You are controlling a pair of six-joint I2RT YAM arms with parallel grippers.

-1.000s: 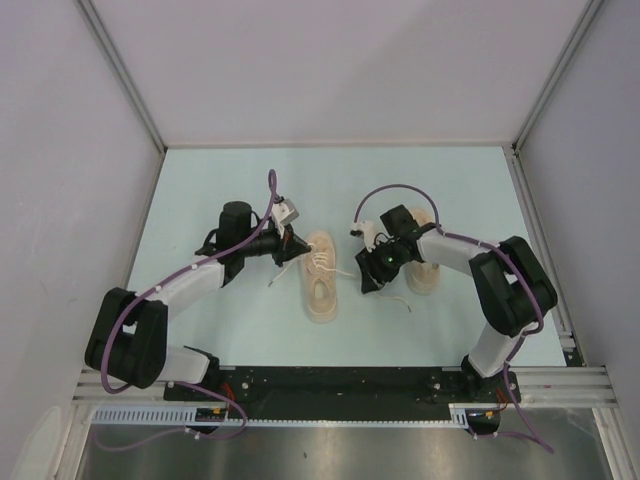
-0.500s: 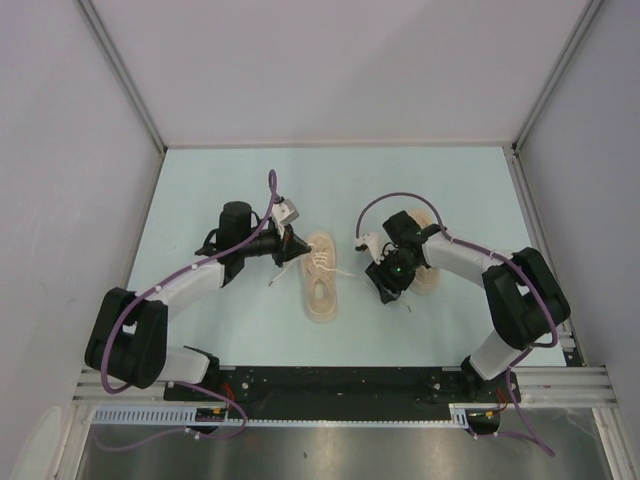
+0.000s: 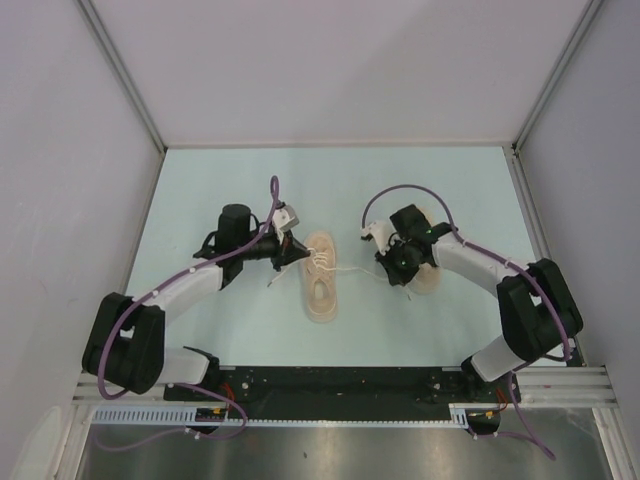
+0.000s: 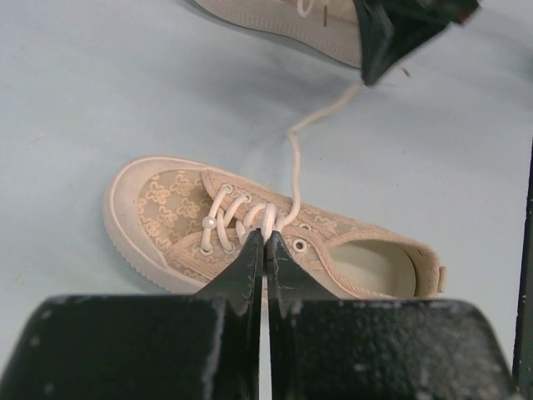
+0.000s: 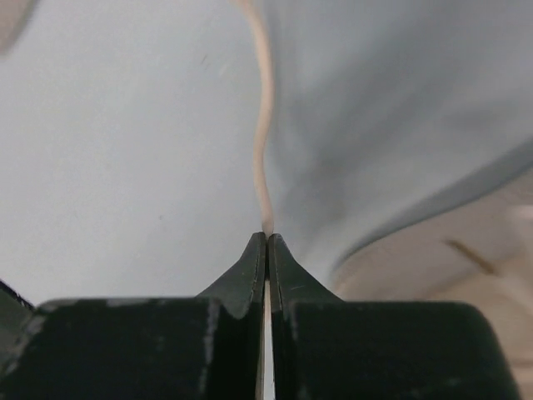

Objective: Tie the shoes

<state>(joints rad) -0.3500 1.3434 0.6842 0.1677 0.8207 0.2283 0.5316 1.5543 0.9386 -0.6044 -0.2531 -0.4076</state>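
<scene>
Two beige shoes lie on the pale table. The left shoe (image 3: 321,285) (image 4: 166,204) has my left gripper (image 3: 300,258) (image 4: 266,237) shut on its lace at the tongue. A thin off-white lace (image 3: 355,270) (image 4: 293,158) (image 5: 264,142) runs from that shoe rightward to my right gripper (image 3: 388,275) (image 5: 266,237), which is shut on its end. The right shoe (image 3: 429,280) (image 4: 283,18) lies partly hidden under the right arm; its pale sole (image 5: 466,267) shows beside the right fingers. In the left wrist view the right gripper (image 4: 375,71) hangs at the top right.
The shoes sit mid-table between both arms. White walls with metal rails (image 3: 150,130) close off the back and both sides. The arm bases stand on a black rail (image 3: 340,385) at the near edge. Purple cables (image 3: 272,195) loop over both wrists.
My right gripper was open and has shut on the lace end, shifting slightly right over the right shoe. The lace now stretches between the grippers. The left gripper kept its grip.
</scene>
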